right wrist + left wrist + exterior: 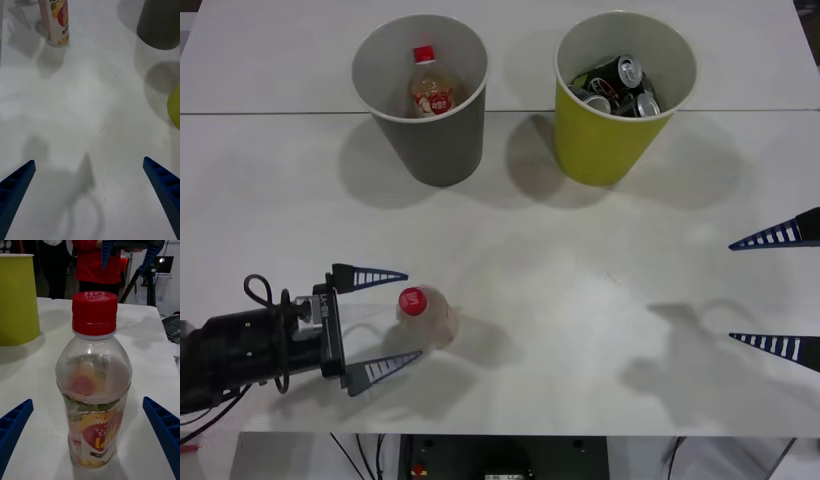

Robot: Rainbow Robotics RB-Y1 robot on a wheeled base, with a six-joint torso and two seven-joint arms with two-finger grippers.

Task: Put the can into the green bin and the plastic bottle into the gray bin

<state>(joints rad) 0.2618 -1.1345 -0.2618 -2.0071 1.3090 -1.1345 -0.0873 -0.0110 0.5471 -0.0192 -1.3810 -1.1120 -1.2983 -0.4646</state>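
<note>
White table with a seam across its far part, soft shadows, keyboard beyond.
</note>
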